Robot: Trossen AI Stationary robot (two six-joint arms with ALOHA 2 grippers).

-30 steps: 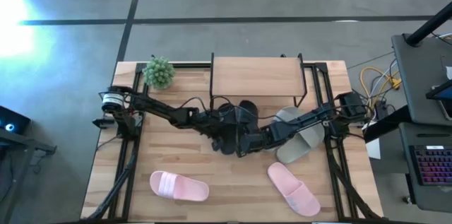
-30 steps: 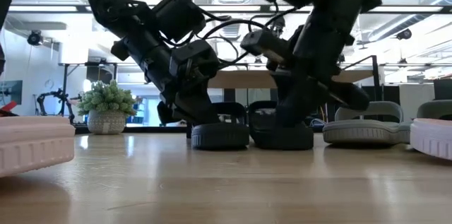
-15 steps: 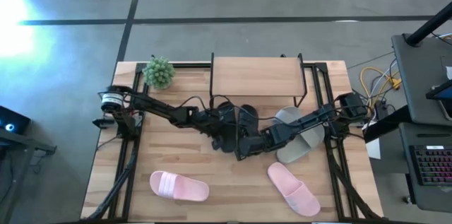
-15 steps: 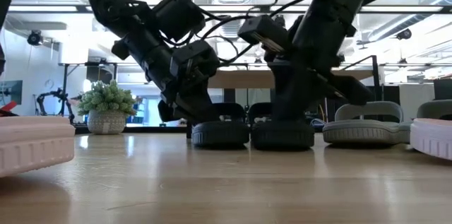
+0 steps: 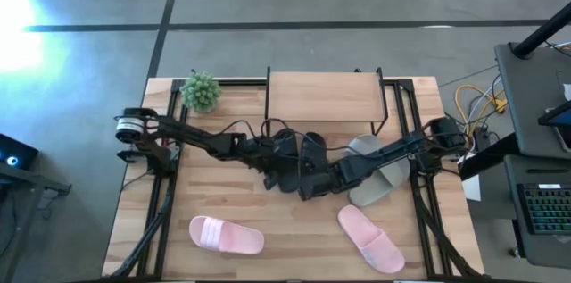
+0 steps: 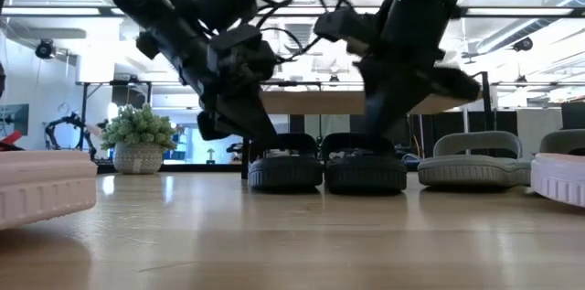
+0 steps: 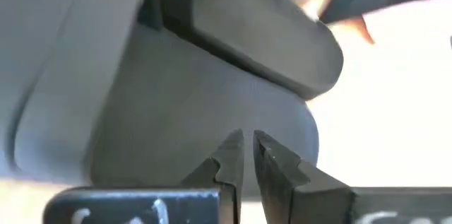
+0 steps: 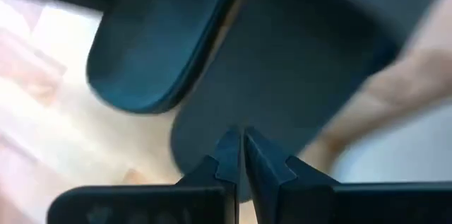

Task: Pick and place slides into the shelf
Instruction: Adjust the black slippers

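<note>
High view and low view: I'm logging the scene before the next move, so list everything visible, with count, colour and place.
Black slides: two, side by side mid-table, before the shelf.
Grey slides: two, pale grey, overlapping, right of the black pair.
Pink slides: two, one near left, one near right.
Shelf: one, light wood top, black frame, far edge centre.
Plant: one, green, far left corner.
Table: one, light wood.
Left pincer: shut, at the black slides.
Right pincer: shut, at the black slides.

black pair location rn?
High view: black pair sits mid-table, side by side just in front of the shelf, grey-white slides to their right.
</note>
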